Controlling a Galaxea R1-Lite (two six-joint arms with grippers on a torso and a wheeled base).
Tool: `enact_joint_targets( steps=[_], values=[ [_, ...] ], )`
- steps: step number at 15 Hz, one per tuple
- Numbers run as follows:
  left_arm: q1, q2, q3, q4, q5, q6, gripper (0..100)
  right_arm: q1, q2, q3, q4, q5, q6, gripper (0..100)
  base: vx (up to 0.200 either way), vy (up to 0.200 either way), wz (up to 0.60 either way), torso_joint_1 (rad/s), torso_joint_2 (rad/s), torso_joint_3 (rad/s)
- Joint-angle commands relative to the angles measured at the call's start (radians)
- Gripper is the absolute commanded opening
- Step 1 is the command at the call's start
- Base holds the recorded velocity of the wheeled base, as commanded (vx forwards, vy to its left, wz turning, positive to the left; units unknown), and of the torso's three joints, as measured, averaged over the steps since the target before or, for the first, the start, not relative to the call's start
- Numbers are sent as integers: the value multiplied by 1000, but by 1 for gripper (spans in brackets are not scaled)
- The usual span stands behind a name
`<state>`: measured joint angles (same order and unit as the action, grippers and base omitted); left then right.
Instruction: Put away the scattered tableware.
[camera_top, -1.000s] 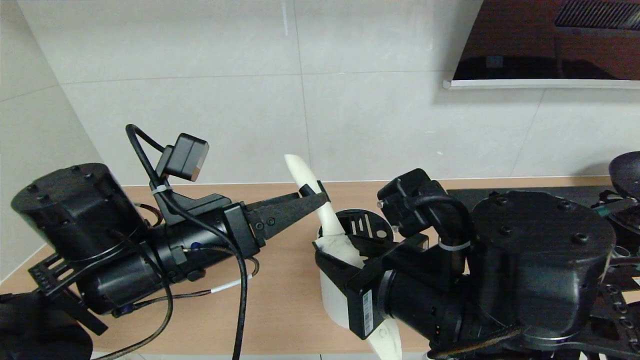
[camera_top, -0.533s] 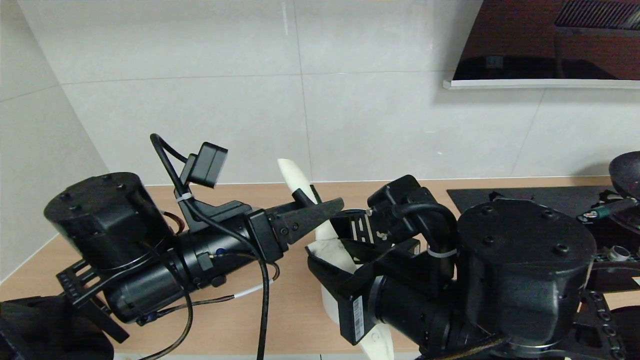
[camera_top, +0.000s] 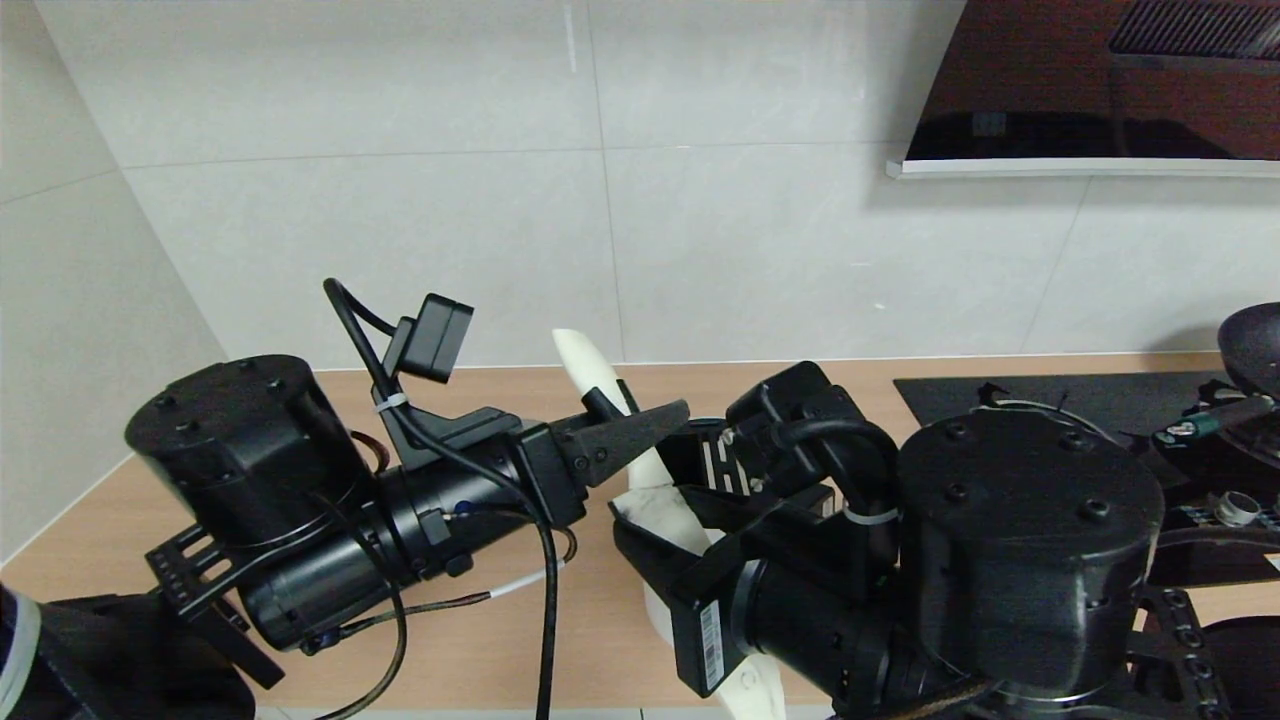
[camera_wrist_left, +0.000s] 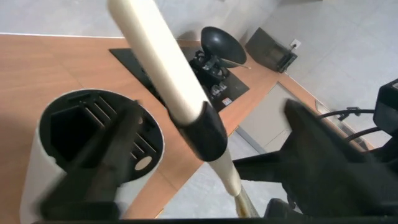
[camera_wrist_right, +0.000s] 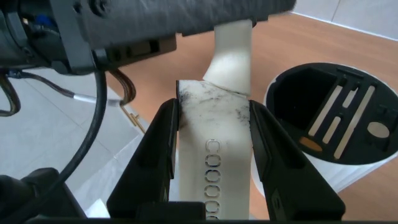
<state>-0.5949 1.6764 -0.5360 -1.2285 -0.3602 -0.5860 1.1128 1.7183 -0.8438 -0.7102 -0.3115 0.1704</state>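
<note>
Wooden countertop (camera_top: 480, 660) runs along a white tiled wall (camera_top: 400, 200). The landmark is the utensil holder (camera_wrist_right: 348, 174), a white cylinder with a black slotted insert, upright on the countertop.

1. Left of the holder: the left gripper (camera_top: 665, 415) sits level with the holder's top. Its jaws are apart, with the spatula (camera_top: 585, 365) handle passing between them at its black band. No contact is visible.
2. Just beside the holder, on its left: the white spatula is held tilted, with its handle pointing up toward the wall and its blade down.
3. The right gripper (camera_wrist_right: 214, 109) has its jaws clamped on the blade, which has a row of embossed markings.
4. Right of the holder: a black cooktop (camera_top: 1050, 395) lies on the countertop, and a dark range hood (camera_top: 1100, 90) hangs above it.
</note>
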Motion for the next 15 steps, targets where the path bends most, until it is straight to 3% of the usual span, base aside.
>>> enact_joint_targets(
  steps=[1,10,11,15],
  values=[
    [-2,-1,-2,0,1,-2,0,1,1,2,0,0,0,0,0,0,0,0,0,0],
    [-2,-1,-2,-8,1,-2,0,-1,-2,3,0,-17,-2,0,0,0,0,0,0,0],
    [-2,-1,-2,-8,1,0,0,-1,-2,2,0,-18,0,100,0,0,0,0,0,0],
    [-2,-15,-2,-8,1,0,0,-1,-3,3,-28,-26,1,100,0,0,0,0,0,0]
  ],
)
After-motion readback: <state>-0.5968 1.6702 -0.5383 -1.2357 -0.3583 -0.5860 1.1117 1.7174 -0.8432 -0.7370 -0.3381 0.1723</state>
